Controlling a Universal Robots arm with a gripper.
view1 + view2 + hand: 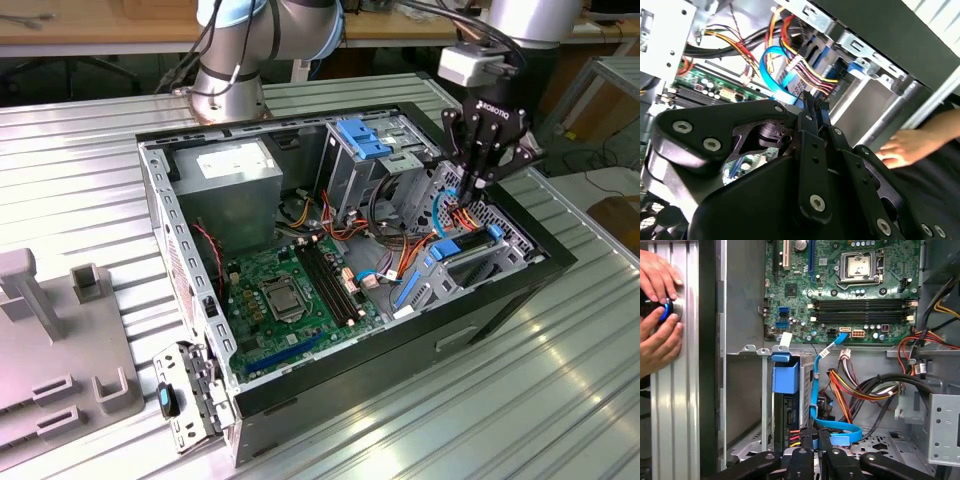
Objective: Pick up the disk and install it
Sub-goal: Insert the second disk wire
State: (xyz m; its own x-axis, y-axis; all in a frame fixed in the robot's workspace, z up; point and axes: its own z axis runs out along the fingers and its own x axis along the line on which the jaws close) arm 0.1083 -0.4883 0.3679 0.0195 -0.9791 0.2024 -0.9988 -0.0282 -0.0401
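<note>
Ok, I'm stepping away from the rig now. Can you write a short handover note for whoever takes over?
Gripper: fingers together, low inside the PC case, over the drive bay at the exterior view's right. It is probably pinching something.
Disk: in the bay with its blue rails, not in the gripper. The fingertips are close to it, beside the blue cable.
Done: disk appears placed in the bay.
Left: I cannot tell whether it is fully seated, so check.
Note: a person's hands are on the table beside the case.
</note>
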